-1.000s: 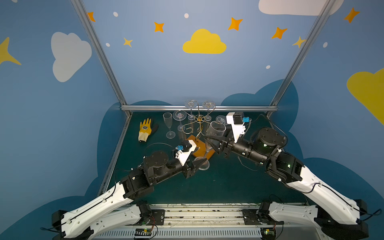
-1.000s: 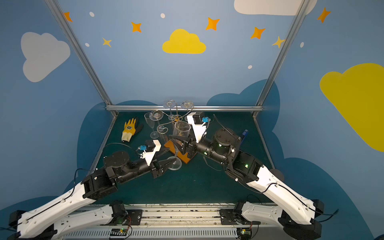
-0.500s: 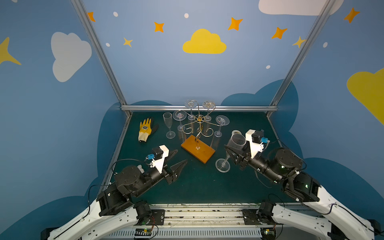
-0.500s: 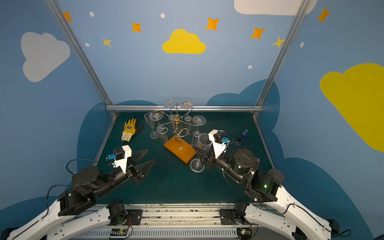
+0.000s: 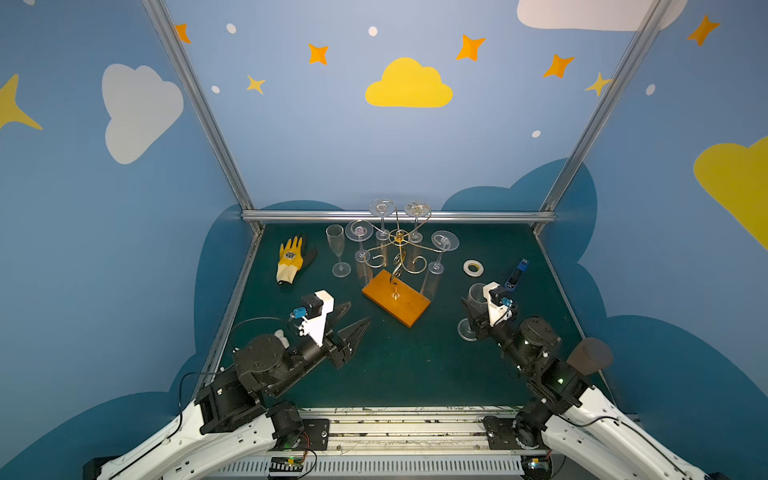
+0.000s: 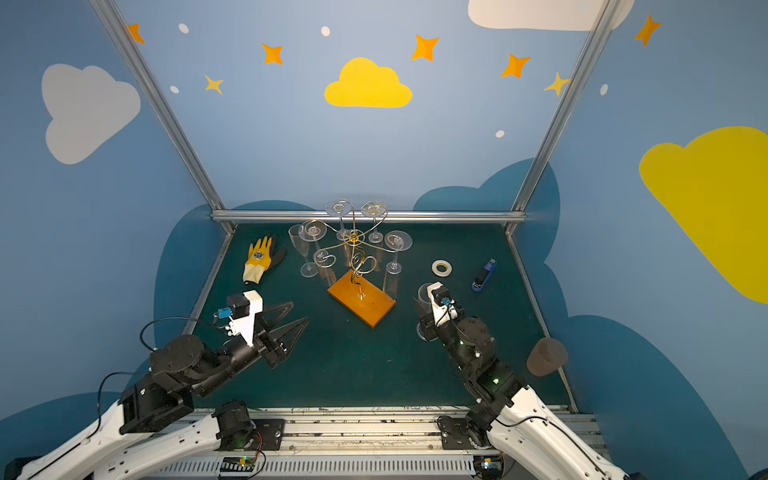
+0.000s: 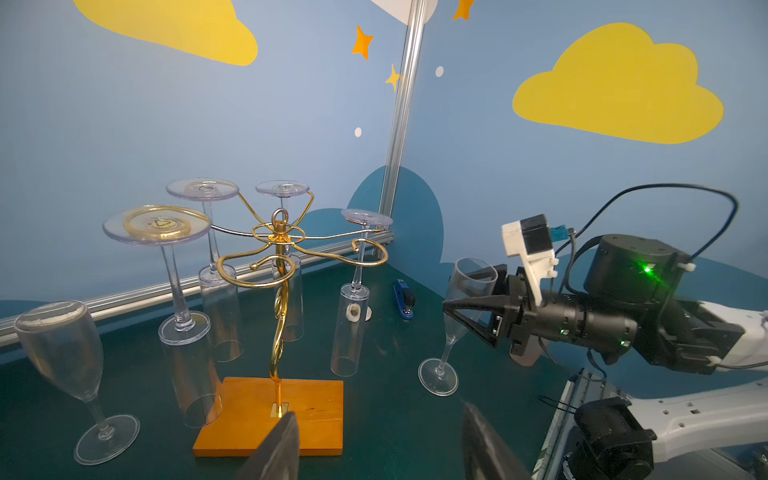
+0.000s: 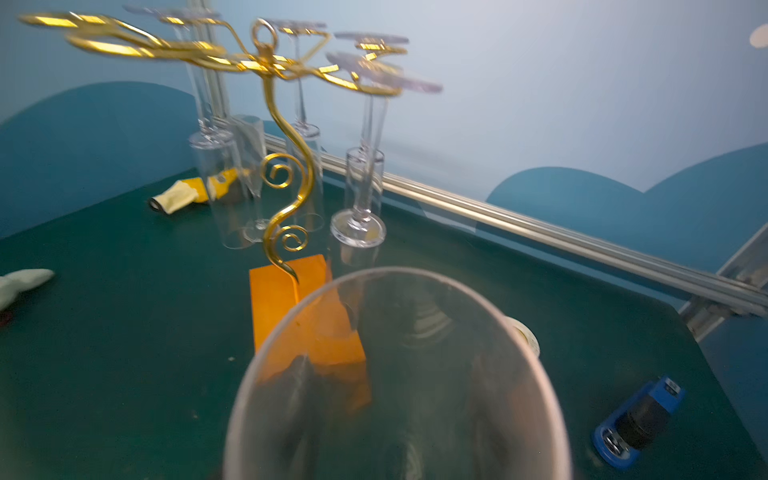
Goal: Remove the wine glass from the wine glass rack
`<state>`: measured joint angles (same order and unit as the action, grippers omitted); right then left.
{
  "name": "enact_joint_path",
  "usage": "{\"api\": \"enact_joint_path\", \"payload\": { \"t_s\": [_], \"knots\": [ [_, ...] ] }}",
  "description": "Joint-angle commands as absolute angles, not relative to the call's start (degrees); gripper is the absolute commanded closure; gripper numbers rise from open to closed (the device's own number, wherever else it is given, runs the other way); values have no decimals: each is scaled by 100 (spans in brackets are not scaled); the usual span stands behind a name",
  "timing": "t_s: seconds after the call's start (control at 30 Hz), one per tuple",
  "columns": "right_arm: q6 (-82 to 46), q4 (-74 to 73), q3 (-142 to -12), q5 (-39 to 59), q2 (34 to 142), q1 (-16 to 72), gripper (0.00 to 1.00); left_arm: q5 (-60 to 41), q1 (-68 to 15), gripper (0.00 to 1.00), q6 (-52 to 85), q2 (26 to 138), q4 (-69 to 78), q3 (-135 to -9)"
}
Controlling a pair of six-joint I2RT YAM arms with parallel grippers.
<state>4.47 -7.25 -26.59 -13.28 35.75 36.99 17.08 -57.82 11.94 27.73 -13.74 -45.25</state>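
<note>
Blue walls with yellow clouds and orange stars box in a dark green mat (image 5: 415, 374), and the wine glass rack (image 5: 399, 305) stands mid-table on its orange wooden base, which sits at an angle to the front edge. Four hanging flutes (image 5: 444, 240) dangle upside down from the gold curled arms at the back and sides, feet up top, bowls pointing down.

Over on the right, the right gripper (image 7: 461, 291) has the wine glass (image 7: 461, 274) clamped around its bowl, one finger in front and one behind. That glass is off the rack, upright with a slight lean, and its round foot looks to be down on the mat, right of the orange base and apart from it. In both top views it sits just in front of the wrist camera (image 5: 476, 293). From the right wrist its rim fills the lower frame, badly blurred.

On the left, the left gripper (image 5: 358, 313) hangs low over the mat with its jaws spread wide and nothing between them, pointing toward the rack base but short of it.

Behind the rack's left side, a standing flute (image 5: 337, 249) waits beside a yellow glove (image 5: 291, 259). Far right, a tape roll (image 5: 473, 267) and a blue stapler (image 5: 517, 274) lie near the glass.
</note>
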Motion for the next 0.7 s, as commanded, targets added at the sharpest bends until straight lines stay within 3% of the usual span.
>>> {"api": "enact_joint_path", "payload": {
  "t_s": [0.0, 0.43, 0.67],
  "knots": [
    [359, -2110, -2502, -524, 3831, 3177, 68, 1763, -5792, 40, 1423, 2767, -1030, -4363],
    [172, -3201, -2991, 1242, 5799, 1643, 67, 1954, -5792, 40, 1459, 3128, -910, -4547],
    [288, -3845, -3520, 1310, 7074, 1528, 67, 2073, -5792, 40, 1389, 3321, -855, -4647]
  ]
}}
